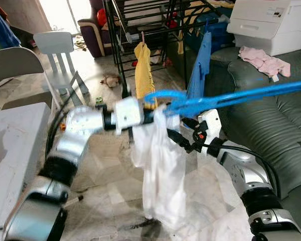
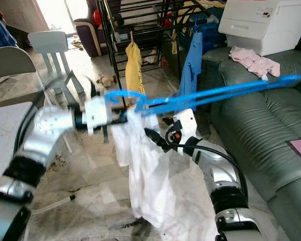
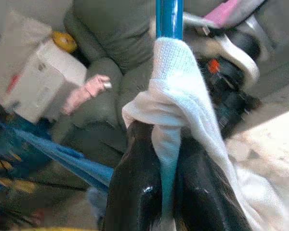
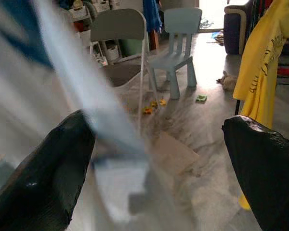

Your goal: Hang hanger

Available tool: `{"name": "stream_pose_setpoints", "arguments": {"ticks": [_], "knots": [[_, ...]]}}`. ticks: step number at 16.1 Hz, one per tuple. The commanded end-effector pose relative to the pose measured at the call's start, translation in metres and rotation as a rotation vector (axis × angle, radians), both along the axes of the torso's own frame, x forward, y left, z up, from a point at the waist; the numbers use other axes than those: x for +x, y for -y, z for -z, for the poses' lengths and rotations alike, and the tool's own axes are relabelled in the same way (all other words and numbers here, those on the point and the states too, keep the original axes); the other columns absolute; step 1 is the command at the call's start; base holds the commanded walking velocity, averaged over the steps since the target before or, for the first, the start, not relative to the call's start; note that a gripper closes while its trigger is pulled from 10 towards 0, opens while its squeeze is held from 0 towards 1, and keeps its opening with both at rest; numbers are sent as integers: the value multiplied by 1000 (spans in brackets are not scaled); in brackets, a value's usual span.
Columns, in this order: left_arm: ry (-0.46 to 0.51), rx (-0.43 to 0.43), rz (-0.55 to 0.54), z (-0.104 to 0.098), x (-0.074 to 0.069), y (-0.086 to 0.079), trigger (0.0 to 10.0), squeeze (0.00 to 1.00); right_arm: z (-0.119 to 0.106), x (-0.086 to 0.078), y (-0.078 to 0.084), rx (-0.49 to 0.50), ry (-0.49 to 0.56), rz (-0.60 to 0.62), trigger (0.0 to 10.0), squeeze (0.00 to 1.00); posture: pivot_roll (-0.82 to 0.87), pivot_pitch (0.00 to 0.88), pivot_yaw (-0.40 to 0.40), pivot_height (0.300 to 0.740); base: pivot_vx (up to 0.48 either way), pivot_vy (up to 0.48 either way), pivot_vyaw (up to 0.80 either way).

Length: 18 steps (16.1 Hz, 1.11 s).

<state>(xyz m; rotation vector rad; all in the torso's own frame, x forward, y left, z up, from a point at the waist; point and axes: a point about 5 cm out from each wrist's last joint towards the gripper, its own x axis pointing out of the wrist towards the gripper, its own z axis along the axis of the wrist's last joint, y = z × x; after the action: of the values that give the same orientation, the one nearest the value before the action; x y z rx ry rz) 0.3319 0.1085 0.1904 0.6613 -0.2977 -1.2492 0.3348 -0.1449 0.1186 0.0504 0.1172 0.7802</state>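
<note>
my left gripper, mid-frame, is clamped on the blue hanger through the white garment — carrying both toward the drying rack, upper centre; my right gripper gapes empty — free to steady.

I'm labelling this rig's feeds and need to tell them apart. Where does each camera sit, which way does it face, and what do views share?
Left eye view: on the head, looking forward and down at the blue hanger carrying a white garment, with both silver arms; drying rack behind.
Right eye view: same head, same scene, shifted slightly.
Left wrist view: along the left gripper, shut on the hanger, toward the sofa.
Right wrist view: along the open right gripper, toward a yellow shirt and small chair.
Shared: hanger and garment.
</note>
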Motion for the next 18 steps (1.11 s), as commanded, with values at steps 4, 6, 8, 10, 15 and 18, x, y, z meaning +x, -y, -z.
{"name": "stream_pose_setpoints", "arguments": {"ticks": [4,6,8,10,15,18], "knots": [[41,-2,25,-5,-6,8,0,0,-11,6,-6,41,22,-19,10000,0,-60,0,89,740,0,0,0],[70,-98,32,-25,-6,18,0,0,-2,4,-10,40,-26,-40,10000,0,-57,0,80,740,0,0,0],[87,-260,8,-60,-2,20,0,0,24,-1,-8,-81,-113,-29,10000,0,-54,0,74,740,0,0,0],[97,-365,1,-89,-3,17,0,0,46,-6,1,-194,-195,19,10000,0,-51,0,69,740,0,0,0],[70,-412,-145,-100,11,-22,0,0,69,-10,49,-358,-308,261,10000,0,-55,0,50,740,0,0,0],[22,-342,-262,-79,18,-51,0,0,59,-5,86,-357,-300,492,0,0,-64,0,54,740,0,0,0]]}}
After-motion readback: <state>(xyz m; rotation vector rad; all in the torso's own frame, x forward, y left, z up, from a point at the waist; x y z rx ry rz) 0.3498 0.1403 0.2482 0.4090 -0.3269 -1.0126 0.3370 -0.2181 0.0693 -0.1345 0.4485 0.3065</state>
